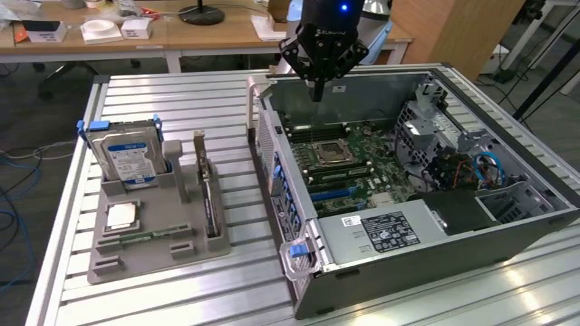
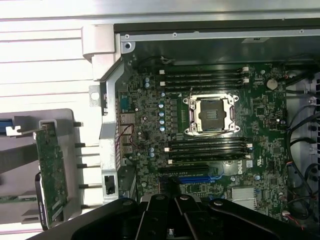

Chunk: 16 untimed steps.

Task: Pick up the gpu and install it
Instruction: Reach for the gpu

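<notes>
Hovering over the motherboard in the open computer case (image 1: 435,268), your hand (image 1: 316,95) is closed tight and empty. The gpu (image 1: 208,195) stands on edge in the grey holder (image 1: 140,263), well apart at the exterior view's left. Best approach it square, gripping its top edge centrally.
</notes>
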Motion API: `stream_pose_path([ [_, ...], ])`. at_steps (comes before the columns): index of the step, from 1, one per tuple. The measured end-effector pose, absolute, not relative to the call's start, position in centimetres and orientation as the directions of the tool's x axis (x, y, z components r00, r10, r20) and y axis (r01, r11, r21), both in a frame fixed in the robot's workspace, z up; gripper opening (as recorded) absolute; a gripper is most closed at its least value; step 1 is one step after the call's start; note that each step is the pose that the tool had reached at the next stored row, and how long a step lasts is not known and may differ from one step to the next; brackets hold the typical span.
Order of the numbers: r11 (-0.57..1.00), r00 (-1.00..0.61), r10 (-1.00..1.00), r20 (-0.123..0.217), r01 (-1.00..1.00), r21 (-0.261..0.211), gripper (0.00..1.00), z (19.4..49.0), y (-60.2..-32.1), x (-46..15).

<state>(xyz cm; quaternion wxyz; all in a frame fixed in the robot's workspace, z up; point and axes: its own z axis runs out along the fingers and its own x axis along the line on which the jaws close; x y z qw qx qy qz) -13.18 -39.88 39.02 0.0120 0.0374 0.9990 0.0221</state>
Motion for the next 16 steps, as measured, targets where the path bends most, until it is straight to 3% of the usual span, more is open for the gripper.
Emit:
stream_pose_path([
  [16, 0.996, -0.997, 0.075, -0.021, 0.074, 0.045, 0.11, 38.83, -39.88, -13.55],
])
